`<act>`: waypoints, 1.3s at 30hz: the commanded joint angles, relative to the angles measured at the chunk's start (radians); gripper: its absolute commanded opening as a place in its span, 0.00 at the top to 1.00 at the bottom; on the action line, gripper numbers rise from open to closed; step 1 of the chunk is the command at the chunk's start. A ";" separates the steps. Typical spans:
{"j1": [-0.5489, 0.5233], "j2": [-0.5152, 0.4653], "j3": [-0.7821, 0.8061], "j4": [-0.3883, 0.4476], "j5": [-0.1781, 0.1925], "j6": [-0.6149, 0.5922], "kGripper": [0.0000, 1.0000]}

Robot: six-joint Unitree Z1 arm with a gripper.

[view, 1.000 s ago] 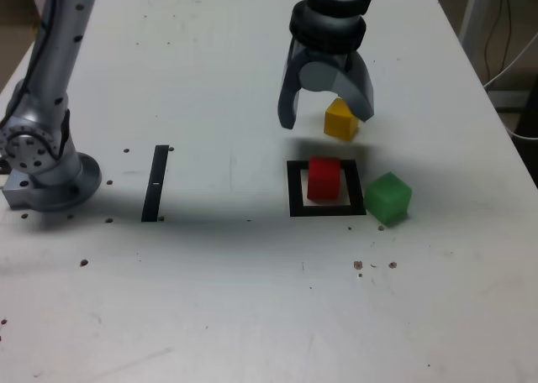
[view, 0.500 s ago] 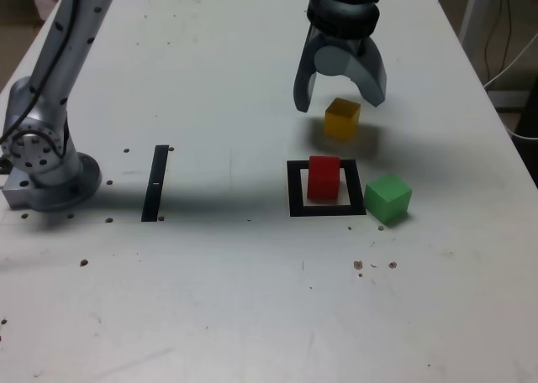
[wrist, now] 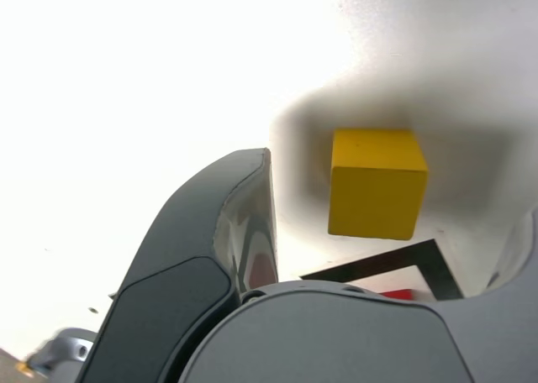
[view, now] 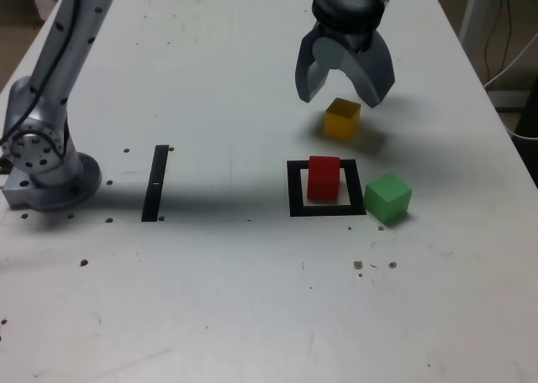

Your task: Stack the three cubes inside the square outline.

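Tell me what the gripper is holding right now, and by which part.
Nothing. The gripper is open and empty, above the yellow cube, which sits on the table untouched.

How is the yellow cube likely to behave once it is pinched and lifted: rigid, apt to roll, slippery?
The yellow cube looks solid with crisp edges, so probably stiff. Its flat faces should sit flush against the open end effector and make rolling unlikely. Its smooth surface might slip or twist if pinched off-centre. It looks small beside the end effector, so likely light.
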 commanded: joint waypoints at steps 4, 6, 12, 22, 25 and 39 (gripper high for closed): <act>0.001 0.015 0.006 -0.014 0.008 0.002 0.01; 0.001 0.020 0.008 -0.017 0.008 0.000 0.01; 0.001 0.046 0.014 -0.028 0.006 -0.008 0.03; -0.012 0.105 -0.012 -0.036 -0.031 -0.031 0.07; -0.017 0.110 -0.019 -0.032 -0.030 -0.036 0.08; -0.026 0.100 -0.022 -0.008 0.007 -0.101 0.57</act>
